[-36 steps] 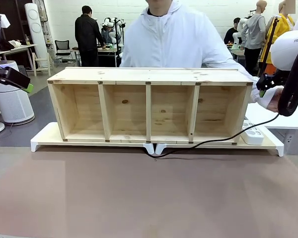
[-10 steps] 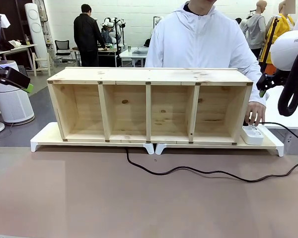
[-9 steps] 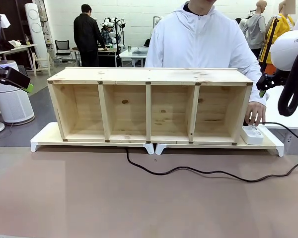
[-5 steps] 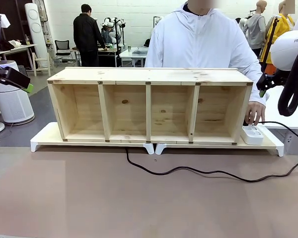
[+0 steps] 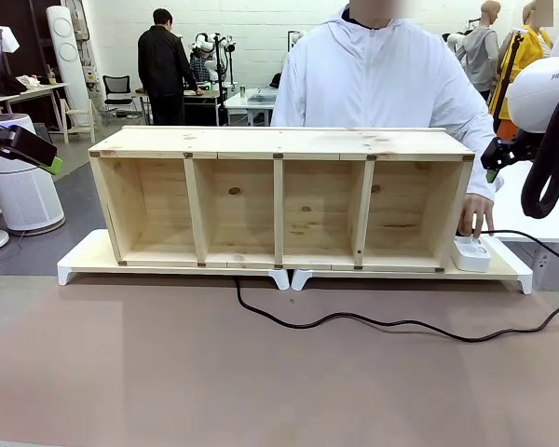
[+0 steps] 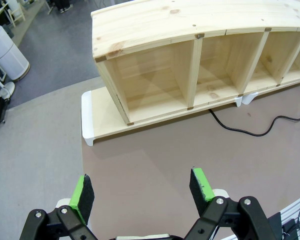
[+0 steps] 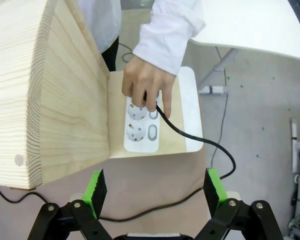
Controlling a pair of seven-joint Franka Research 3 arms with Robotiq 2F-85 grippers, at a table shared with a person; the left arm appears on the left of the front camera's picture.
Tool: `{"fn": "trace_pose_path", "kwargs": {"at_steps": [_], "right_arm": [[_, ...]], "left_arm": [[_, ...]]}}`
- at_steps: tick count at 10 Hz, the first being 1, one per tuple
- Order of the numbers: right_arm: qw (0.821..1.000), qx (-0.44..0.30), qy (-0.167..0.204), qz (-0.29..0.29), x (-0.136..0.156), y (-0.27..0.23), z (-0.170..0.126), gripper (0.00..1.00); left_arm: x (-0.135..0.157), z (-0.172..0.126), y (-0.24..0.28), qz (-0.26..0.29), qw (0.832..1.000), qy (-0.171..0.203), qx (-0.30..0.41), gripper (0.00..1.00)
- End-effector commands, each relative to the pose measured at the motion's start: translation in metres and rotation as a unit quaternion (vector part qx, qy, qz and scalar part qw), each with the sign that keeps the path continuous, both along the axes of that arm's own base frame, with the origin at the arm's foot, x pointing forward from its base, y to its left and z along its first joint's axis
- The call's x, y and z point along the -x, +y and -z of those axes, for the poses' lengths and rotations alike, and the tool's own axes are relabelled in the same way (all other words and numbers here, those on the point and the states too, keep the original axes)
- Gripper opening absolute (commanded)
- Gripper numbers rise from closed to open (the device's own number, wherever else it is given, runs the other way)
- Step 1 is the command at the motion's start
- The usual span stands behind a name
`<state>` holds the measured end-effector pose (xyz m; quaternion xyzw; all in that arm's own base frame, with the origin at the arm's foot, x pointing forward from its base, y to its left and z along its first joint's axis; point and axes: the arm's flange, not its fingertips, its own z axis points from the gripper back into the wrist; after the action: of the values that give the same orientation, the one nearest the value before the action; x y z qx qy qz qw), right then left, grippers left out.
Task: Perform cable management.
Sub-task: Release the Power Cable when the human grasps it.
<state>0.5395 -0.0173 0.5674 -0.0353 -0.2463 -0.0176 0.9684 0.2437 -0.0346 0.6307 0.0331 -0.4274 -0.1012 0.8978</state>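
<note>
- Since a few seconds ago the cable [image 5: 382, 323] has gone from a run rising across the shelf's lower right front to the person's hand to a long slack wave across the desk [image 5: 261, 382], and the person's hand [image 7: 142, 85] has come down on the power strip [image 7: 141, 127].
- Over the last second almost nothing has shifted, so you can judge the plugging-in as finishing and the loose cord as now yours to tidy.
- The cable starts at the strip, loops off the desk's right edge, then snakes left to the gap below the wooden shelf [image 5: 279, 196].
- Your right gripper [image 7: 155, 192] hangs open above the strip, cable just beyond its pads.
- Your left gripper [image 6: 140, 187] is open too, with the cable well apart from it.
</note>
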Motion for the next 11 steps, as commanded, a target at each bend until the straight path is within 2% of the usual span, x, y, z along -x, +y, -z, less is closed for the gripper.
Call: {"fn": "trace_pose_path", "kwargs": {"at_steps": [1,11], "right_arm": [[1.000,-0.007,0.001,0.002,-0.0001,0.0000,0.0008,1.00],[1.000,-0.007,0.001,0.002,-0.0001,0.0000,0.0008,1.00]], "left_arm": [[-0.0011,-0.0004,-0.0001,0.000,1.000,-0.004,0.001,1.00],[-0.0011,-0.0004,-0.0001,0.000,1.000,-0.004,0.001,1.00]]}}
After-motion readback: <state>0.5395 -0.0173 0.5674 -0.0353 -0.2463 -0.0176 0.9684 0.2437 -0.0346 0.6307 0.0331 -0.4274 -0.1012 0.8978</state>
